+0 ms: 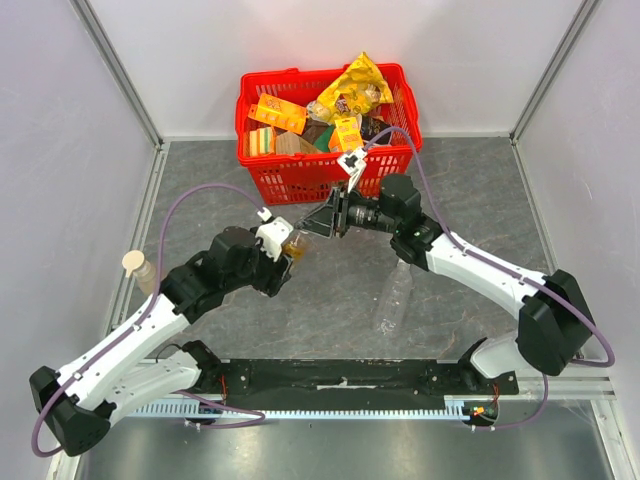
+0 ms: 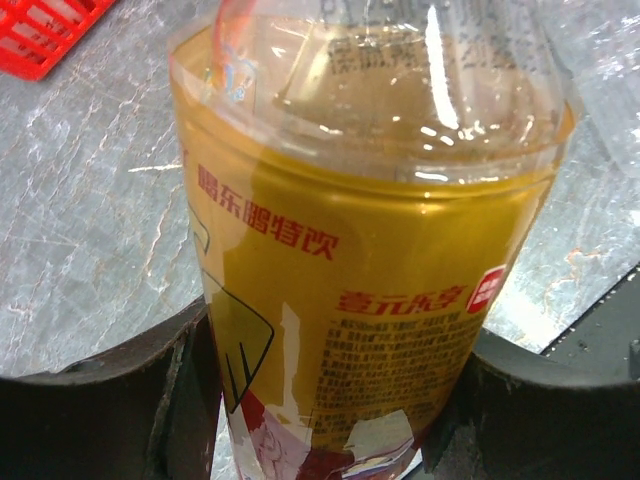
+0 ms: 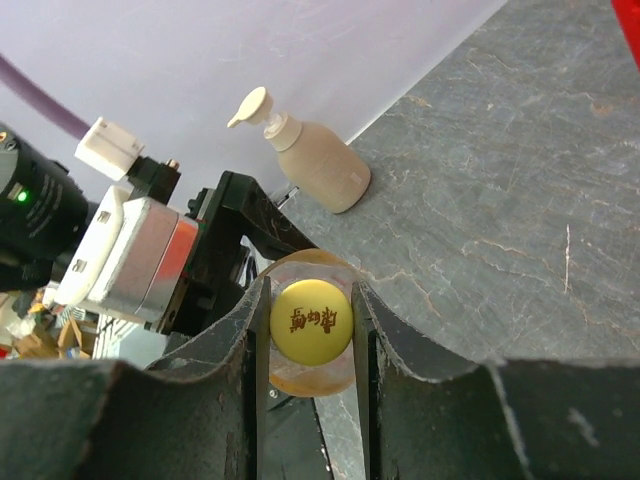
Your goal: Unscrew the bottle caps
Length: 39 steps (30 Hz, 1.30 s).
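Right wrist view | step, by the look: unscrewing, grip made on yellow cap (image 3: 311,320) | right fingers (image 3: 372,340) pinch it on both sides | left fingers (image 2: 120,400) clamp the bottle (image 2: 370,280) by its body, just in front of red basket (image 1: 300,180) | next: you twist the cap loose, bottle braced against turning.

Dark grey, stone-veined bench (image 1: 480,190) enclosed on three sides by plain pale lilac walls (image 1: 300,40), with aluminium posts (image 1: 118,75) at the rear corners, under even, diffuse light.
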{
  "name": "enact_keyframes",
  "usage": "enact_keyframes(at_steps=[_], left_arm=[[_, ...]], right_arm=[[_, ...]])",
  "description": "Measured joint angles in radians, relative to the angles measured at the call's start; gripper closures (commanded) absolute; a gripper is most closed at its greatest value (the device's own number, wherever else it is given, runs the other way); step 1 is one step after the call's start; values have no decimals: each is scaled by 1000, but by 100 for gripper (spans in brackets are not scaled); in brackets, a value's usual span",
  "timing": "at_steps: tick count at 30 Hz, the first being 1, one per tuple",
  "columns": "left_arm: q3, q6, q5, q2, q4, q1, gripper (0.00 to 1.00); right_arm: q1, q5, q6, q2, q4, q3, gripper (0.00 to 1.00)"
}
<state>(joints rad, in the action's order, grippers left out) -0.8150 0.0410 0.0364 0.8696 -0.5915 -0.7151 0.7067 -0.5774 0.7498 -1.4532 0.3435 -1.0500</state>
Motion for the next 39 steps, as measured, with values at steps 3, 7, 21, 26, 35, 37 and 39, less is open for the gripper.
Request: enact_keyframes(at_steps=[3, 7, 21, 26, 35, 37, 39], left_arm=[[-5, 1, -47, -19, 3, 0, 63], [-11, 1, -121, -50, 4, 0, 63], [-34, 6, -540, -111, 7, 3, 63], [-45, 8, -703, -110, 11, 8, 63], [-50, 5, -946, -90, 31, 10, 62], [-50, 5, -984, -88, 40, 10, 62], [-50, 5, -1014, -84, 45, 10, 62]], right_arm=[[0, -26, -38, 31, 2, 7, 100], [0, -83, -84, 63, 17, 8, 100], [0, -330, -184, 214, 135, 71, 100], [8, -409, -172, 256, 207, 91, 100], [14, -498, -33, 274, 474, 143, 100], [14, -506, -5, 274, 523, 144, 100], [14, -506, 8, 275, 551, 144, 100]])
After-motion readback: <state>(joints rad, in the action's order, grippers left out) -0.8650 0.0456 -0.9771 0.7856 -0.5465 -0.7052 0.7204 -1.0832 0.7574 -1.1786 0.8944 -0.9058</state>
